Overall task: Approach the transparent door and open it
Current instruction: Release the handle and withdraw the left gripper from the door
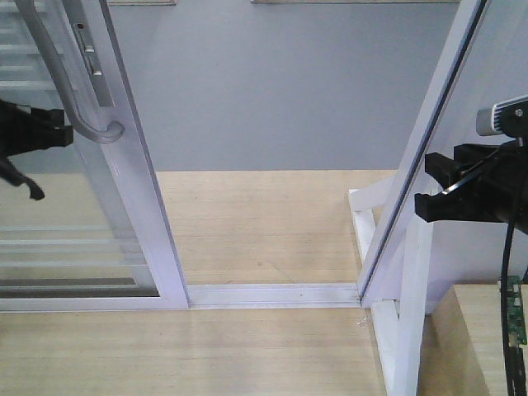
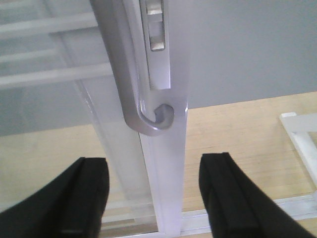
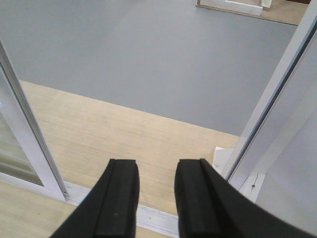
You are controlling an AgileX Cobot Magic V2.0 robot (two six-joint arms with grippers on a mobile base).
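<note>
The transparent door [image 1: 66, 247] stands at the left in the front view, its white stile [image 1: 140, 198] pulled away from the jamb so a gap lies between them. Its curved grey handle [image 1: 58, 82] ends in a hook [image 2: 156, 119]. My left gripper [image 2: 156, 173] is open, its black fingers [image 2: 84, 198] on either side of the stile just below the hook, touching nothing; the front view shows this left gripper [image 1: 54, 128] beside the handle. My right gripper [image 3: 156, 173] is open and empty over the threshold, close to the right jamb [image 1: 421, 157].
A white floor track [image 1: 272, 294] runs across the gap with wooden floor on both sides. A white frame base [image 1: 404, 330] juts out at the jamb's foot. A small camera [image 1: 503, 115] and a green circuit board [image 1: 516, 318] sit at the far right.
</note>
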